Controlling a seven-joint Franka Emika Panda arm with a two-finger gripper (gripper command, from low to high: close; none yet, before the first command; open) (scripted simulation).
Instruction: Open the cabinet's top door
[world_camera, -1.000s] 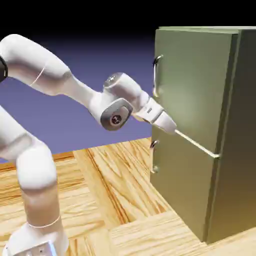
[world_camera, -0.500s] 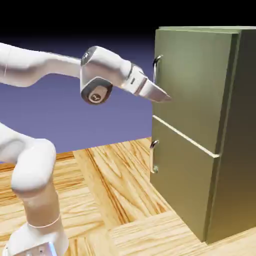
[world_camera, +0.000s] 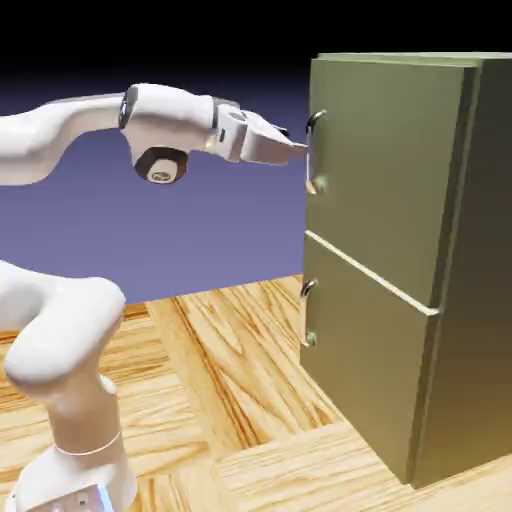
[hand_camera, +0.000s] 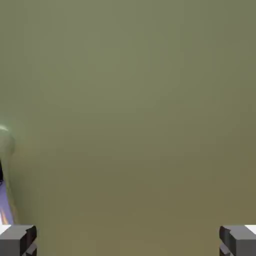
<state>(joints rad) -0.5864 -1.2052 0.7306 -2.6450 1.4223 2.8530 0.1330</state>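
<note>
On the wooden bench (world_camera: 230, 370), at the exterior view's right, we see the cabinet (world_camera: 470, 260) standing upright — tall, olive-green, both front doors shut. The top door (world_camera: 385, 165) is the larger panel, flush with the cabinet's face, and its curved silver handle (world_camera: 314, 150) sits near the door's left edge in this view. Below it lies the shorter lower door (world_camera: 365, 365) with a small silver handle (world_camera: 307, 312) of its own.

The white arm (world_camera: 70, 140) reaches level from the left toward the top door. We find the gripper (world_camera: 296, 149) at the handle's height, its tip just beside the handle; whether it touches the metal we cannot tell from this side.

In the hand view the jaws stand wide: one grey fingertip (hand_camera: 17, 240) shows at the lower left corner and the other at the lower right, far apart, with nothing between them but the door's olive-green surface (hand_camera: 135, 115) (it fills nearly the whole view). A pale glint at the left edge may be the handle — too blurred for us to say. The jaws hold nothing.
</note>
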